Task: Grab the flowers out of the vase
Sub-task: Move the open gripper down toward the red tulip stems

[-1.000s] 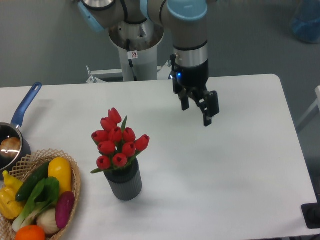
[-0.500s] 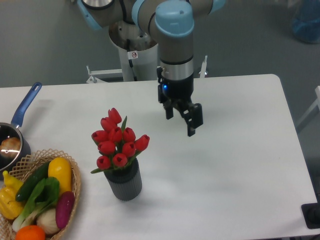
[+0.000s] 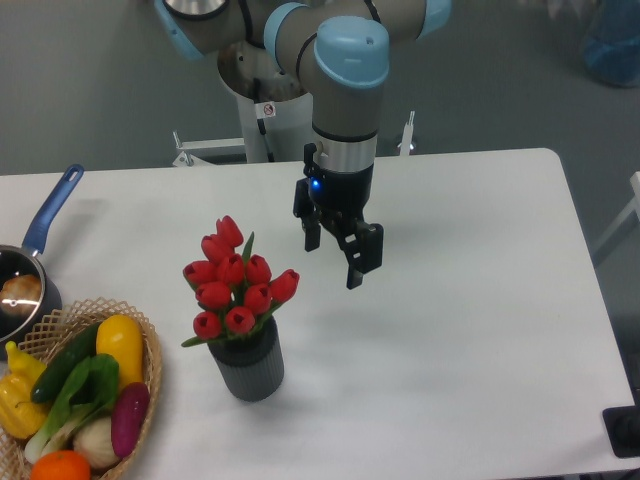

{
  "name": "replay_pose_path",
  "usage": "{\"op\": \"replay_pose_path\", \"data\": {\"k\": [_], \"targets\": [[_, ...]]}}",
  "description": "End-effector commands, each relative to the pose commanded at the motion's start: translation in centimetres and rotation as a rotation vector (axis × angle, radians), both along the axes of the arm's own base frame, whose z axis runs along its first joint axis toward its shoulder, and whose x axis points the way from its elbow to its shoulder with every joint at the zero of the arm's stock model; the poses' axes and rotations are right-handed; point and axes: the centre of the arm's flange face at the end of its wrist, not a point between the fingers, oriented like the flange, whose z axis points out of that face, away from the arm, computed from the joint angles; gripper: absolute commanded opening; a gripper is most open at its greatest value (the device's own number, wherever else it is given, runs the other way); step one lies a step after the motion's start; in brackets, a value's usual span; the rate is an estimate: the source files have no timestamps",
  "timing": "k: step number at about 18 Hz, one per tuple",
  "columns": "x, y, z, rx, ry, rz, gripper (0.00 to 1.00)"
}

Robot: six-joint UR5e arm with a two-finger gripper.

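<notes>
I see red tulip flowers [image 3: 235, 285] in a dark grey ribbed cylinder vase [image 3: 247, 368], a white tabletop [image 3: 470, 330], the black hand [image 3: 338, 251], and a blue-handled metal saucepan [image 3: 30, 265].

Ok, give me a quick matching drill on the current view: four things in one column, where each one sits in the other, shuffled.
Things:
1. flowers
2. gripper
3. saucepan
4. wicker basket

Places:
A. far left edge of the table
B. standing in the vase
C. front left corner, holding vegetables
D. in the air, right of the tulips, open

Pairs: 1-B, 2-D, 3-A, 4-C
</notes>
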Motion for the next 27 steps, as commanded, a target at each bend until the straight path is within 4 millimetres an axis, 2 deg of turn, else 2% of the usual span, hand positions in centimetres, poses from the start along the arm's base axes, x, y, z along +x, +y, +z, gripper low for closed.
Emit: {"op": "replay_pose_path", "data": {"k": [10, 13, 15, 17, 19, 24, 27], "targets": [[0.2, 1.4, -2.4, -0.012, -0.040, -0.036, 1.00], [-0.3, 1.2, -2.5, -0.001, -0.050, -0.035, 1.00], [-0.4, 1.3, -2.4, 0.068, -0.105, -0.049, 1.00], [-1.2, 1.0, -3.0, 0.111, -0.149, -0.054, 1.00], [-1.5, 1.4, -4.0, 0.108, -0.156, -0.082, 1.00], [-1.8, 1.9, -5.4, 0.097, -0.159, -0.120, 1.00], [-1.5, 2.6, -6.3, 0.146, -0.223, -0.139, 1.00]]}}
